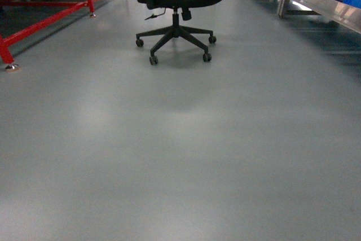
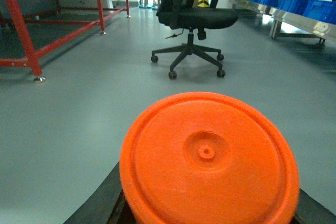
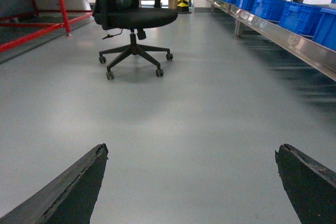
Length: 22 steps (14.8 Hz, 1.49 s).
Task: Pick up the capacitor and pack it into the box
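I hold the orange capacitor (image 2: 209, 158) end-on between my left gripper (image 2: 207, 211) fingers for carrying, my right gripper (image 3: 191, 182) spread wide and empty, no box visible.

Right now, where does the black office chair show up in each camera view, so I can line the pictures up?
Head: the black office chair stands top centre, its backrest cut off by the top edge.
Left wrist: top centre-right, beyond the orange capacitor that fills the foreground.
Right wrist: upper left, beyond the open right gripper.
Shared landmark: the blue bins run along the right side in all three.
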Tool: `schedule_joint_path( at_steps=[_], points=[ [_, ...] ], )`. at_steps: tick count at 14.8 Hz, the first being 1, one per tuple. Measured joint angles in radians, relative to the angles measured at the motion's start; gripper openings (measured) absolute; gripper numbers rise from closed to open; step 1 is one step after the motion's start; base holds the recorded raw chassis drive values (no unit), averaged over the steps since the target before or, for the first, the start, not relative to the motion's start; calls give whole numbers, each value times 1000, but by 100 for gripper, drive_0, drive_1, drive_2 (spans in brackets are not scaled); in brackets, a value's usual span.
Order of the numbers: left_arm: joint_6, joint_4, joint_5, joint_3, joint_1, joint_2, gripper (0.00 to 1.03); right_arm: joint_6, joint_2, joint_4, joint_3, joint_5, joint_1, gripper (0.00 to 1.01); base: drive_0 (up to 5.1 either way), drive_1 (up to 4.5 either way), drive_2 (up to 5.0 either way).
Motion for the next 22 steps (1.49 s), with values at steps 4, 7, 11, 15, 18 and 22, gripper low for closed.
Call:
schedule_joint_path(
  at_steps=[4, 7, 11, 15, 18, 22],
  points=[
    [0, 0, 0, 0, 0, 0, 44, 0, 0, 1, 0, 0, 0, 98, -506, 239, 239],
    [0, 3, 0, 0, 0, 0, 44, 0, 0, 3, 0, 0, 0, 98, -492, 253, 253],
    [0, 3, 0, 0, 0, 0, 44, 0, 0, 4, 0, -1, 0, 98, -497, 248, 248],
    [0, 1, 0, 0, 0, 0, 44, 0, 0, 3, 0, 0, 0, 98, -488, 257, 257],
    [0, 5, 0, 0, 0, 0, 44, 0, 0, 5, 0, 0, 0, 98, -500, 245, 245],
    [0, 2, 0, 0, 0, 0, 44, 0, 0, 1, 0, 0, 0, 98, -501, 245, 245]
  ],
)
